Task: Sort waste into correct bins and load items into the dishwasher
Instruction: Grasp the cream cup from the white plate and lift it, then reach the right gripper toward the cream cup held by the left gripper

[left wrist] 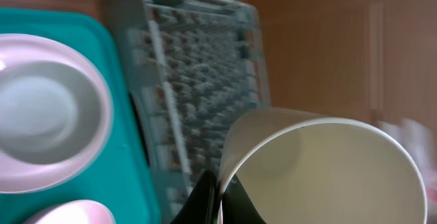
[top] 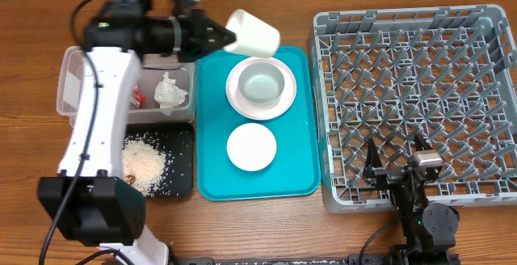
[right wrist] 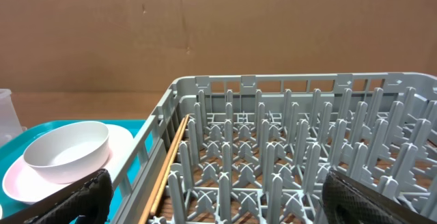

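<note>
Left pincer (top: pixel 229 35) sat at upper centre of the overhead frame, clenched on the rim of a white paper cup (top: pixel 253 32). In the left wrist view the dark fingers (left wrist: pixel 205 198) pinched the cup wall, one on each side of the rim, with the open mouth facing the camera. The cup was tilted, held off the surface (top: pixel 32 176), over the top edge of the teal tray (top: pixel 212 136).

On the tray, a pale bowl (top: pixel 262 83) sat in a pinkish plate (top: pixel 236 97) at the upper part. A small white round dish (top: pixel 251 147) lay below it, apart from the plate.

Left of the tray, a clear bin (top: pixel 69 79) held a crumpled tissue (top: pixel 170 91) and a red scrap (top: pixel 137 97). A black bin (top: pixel 182 136) below it held scattered rice (top: pixel 145 164).

The grey dish rack (top: pixel 404 16) filled the right side of the frame, just beside the tray. The right wrist view showed two wooden sticks (right wrist: pixel 171 162) lying along the rack's left inner wall.

Right pincer (top: pixel 397 168) was at lower right, over the rack's bottom edge. It was released, with its fingers (right wrist: pixel 68 200) spread to both lower corners of the wrist view and nothing between them.
</note>
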Motion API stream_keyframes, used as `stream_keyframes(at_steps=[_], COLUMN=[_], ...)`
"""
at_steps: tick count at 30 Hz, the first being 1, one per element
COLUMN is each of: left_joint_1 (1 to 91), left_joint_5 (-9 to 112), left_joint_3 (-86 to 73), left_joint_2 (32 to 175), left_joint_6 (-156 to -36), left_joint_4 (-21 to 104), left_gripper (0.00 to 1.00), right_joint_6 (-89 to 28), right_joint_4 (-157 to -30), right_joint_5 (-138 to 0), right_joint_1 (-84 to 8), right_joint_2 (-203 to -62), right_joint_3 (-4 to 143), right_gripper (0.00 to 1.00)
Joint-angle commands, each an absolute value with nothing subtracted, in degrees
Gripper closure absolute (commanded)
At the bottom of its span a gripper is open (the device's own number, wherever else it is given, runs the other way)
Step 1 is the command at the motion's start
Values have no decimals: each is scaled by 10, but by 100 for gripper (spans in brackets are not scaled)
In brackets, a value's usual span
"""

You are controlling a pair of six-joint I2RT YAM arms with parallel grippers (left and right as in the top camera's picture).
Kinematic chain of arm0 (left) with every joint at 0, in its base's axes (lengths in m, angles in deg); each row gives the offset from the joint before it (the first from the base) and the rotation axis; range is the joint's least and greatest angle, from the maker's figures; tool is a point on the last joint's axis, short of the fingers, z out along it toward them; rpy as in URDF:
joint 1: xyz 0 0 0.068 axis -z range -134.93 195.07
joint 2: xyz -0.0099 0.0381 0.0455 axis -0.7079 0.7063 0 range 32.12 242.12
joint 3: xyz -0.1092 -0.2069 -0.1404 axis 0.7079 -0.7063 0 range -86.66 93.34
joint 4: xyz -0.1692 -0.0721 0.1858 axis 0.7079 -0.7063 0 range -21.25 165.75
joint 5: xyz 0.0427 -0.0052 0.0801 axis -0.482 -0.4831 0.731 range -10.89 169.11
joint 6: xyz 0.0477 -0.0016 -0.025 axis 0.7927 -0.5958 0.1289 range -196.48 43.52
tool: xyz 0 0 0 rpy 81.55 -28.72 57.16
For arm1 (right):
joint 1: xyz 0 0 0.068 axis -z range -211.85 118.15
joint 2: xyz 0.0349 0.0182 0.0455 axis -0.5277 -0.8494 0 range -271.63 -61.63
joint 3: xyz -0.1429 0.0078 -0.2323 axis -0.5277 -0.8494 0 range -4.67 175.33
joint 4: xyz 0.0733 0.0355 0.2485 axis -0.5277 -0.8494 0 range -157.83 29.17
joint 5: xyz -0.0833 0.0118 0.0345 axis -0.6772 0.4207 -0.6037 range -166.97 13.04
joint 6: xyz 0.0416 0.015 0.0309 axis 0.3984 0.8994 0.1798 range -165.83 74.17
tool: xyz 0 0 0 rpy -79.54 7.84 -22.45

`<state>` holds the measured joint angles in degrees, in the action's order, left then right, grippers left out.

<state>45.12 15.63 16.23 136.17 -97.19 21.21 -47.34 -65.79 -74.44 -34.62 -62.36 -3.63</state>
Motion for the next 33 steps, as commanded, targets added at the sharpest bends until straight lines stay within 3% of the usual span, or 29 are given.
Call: stream_keyframes(at_steps=[1,8,13,17,23,33], left_joint_1=[412,395,398,399,399,434], left_joint_5=[-64,-79,-79,-78,-78,-77], left_joint_3=[168,168,168,168,168,168], left_joint_2=[1359,1359,1359,1359,1359,1359], left_joint_6=[-912,-886,-884,-884,-884,-882], left_joint_4=[193,153,153,150,142,125], left_gripper=[96,96,96,96,96,96], right_joint_6=[-473,-464,-295,-250,-248,-248], right_joint_4=[-653,-620,-643,-660,-790,-1017], right_joint_5=[-737,-603,-600,-563,-496,-251], right_joint_1=[-350,-351,-351,-351,-351,-351], right_joint_2=[-618,-618,-622,-662,-834,-1182], right_joint_3=[-42,-39,17,105,308,644], right_gripper=[0,0,0,0,0,0])
